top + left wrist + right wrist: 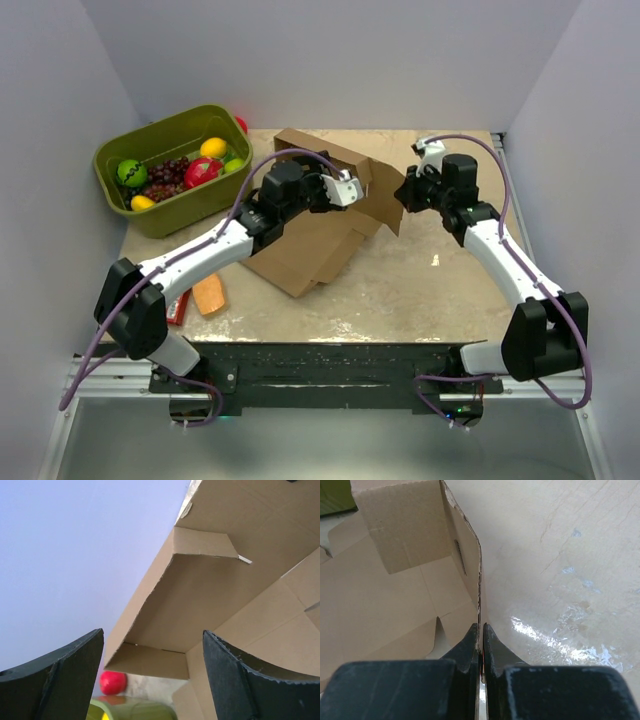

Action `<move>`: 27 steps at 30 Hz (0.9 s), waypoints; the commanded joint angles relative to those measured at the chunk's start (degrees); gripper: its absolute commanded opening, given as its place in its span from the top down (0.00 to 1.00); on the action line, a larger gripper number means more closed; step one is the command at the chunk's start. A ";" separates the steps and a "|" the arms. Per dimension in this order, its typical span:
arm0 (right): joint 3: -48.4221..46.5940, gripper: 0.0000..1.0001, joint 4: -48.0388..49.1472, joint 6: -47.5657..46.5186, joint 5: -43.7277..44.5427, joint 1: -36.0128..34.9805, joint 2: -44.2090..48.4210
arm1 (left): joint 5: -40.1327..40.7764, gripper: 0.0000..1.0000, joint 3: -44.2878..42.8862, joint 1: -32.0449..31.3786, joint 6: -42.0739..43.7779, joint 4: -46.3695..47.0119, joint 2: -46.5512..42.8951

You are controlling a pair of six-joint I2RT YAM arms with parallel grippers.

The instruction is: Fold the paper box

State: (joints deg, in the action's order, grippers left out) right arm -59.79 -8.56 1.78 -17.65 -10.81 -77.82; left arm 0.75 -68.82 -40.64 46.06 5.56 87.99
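The paper box (325, 215) is brown corrugated cardboard, partly folded, lying at the table's middle with its walls and flaps raised. My left gripper (347, 188) is open above the box's inner panel; in the left wrist view the raised walls and flaps (200, 585) lie between and beyond my spread fingers (250, 680). My right gripper (404, 190) is shut on the edge of the box's right side flap. In the right wrist view (480, 630) the thin cardboard edge (470, 545) runs straight into the closed fingertips.
An olive-green bin (170, 168) of toy fruit stands at the back left, with a red ball (113, 682) behind it. A small orange block (209, 294) and a red item lie near the left front edge. Grey walls enclose the table (420, 290).
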 commanded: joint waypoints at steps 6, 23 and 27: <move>-2.09 0.98 0.91 -1.34 -4.41 0.09 2.06 | -8.57 0.15 2.20 3.29 13.00 10.08 3.24; -1.82 0.98 1.26 -3.36 -5.47 0.17 1.45 | -16.22 0.19 -6.59 7.86 11.95 9.47 12.12; -1.82 0.98 1.17 -3.54 -5.47 0.17 1.44 | -17.10 0.29 -9.48 7.95 12.03 7.01 13.79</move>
State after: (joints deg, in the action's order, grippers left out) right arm -59.79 -8.64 -0.64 -21.21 -10.81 -77.82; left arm -13.52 -73.93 -33.12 58.08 12.71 100.42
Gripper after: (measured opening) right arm 0.033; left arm 0.772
